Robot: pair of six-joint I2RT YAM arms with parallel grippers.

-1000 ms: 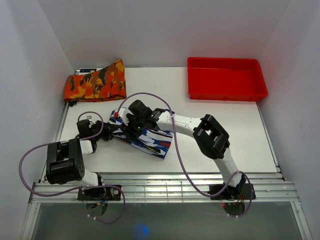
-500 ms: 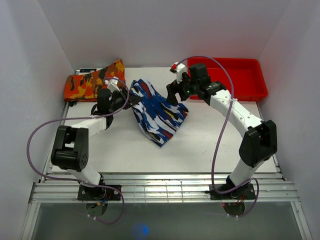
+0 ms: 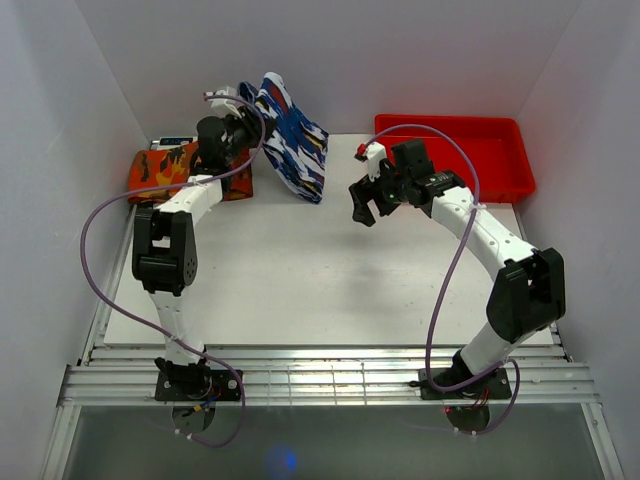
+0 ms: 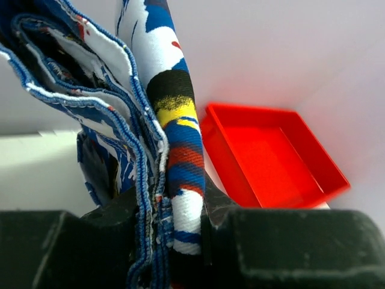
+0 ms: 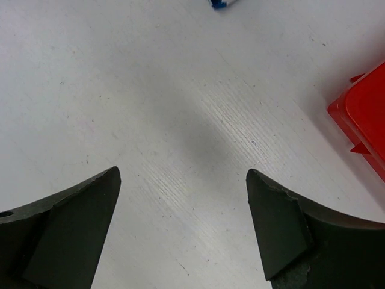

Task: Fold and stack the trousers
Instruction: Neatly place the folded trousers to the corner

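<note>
The folded blue, white and red print trousers (image 3: 290,140) hang in the air at the back of the table, just right of an orange camouflage folded garment (image 3: 185,168). My left gripper (image 3: 243,112) is shut on their folded edge. In the left wrist view several fabric layers (image 4: 162,162) are pinched between the black fingers. My right gripper (image 3: 366,203) is open and empty above the bare table, right of the trousers and apart from them. In the right wrist view its fingers (image 5: 277,229) stand wide over the white surface, with a scrap of the trousers (image 5: 220,3) at the top edge.
A red tray (image 3: 452,160) stands at the back right and also shows in the left wrist view (image 4: 271,159); its corner is in the right wrist view (image 5: 364,120). White walls enclose the table on three sides.
My left gripper has carried the trousers up and back from mid-table to near the orange garment. My right gripper let go of them and drew away to the right, now open.
</note>
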